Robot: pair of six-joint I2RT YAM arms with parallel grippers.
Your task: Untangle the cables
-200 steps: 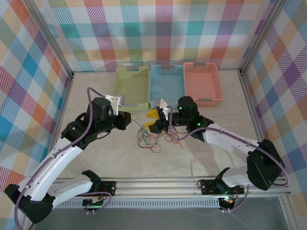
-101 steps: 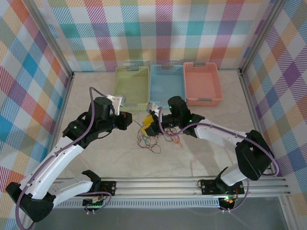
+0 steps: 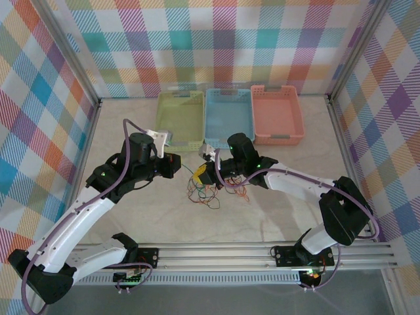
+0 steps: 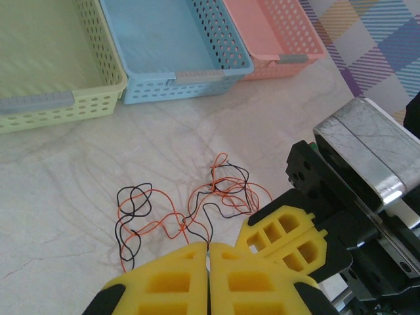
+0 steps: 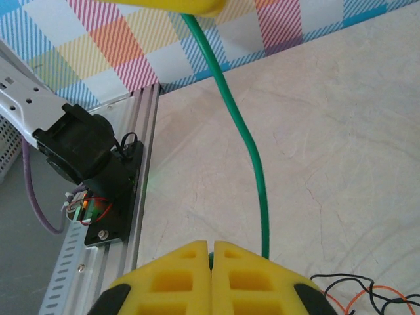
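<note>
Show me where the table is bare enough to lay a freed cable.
Bare table left of the green basket, up to the wall. Bare again right of the peach basket, beyond the right arm. A wide strip lies between the cables and the near rail. Crowded: the centre below the blue basket, where the left arm and right arm converge on the cables.

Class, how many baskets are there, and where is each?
3, side by side: green basket left, blue basket middle, pink basket right. None seems hidden.
</note>
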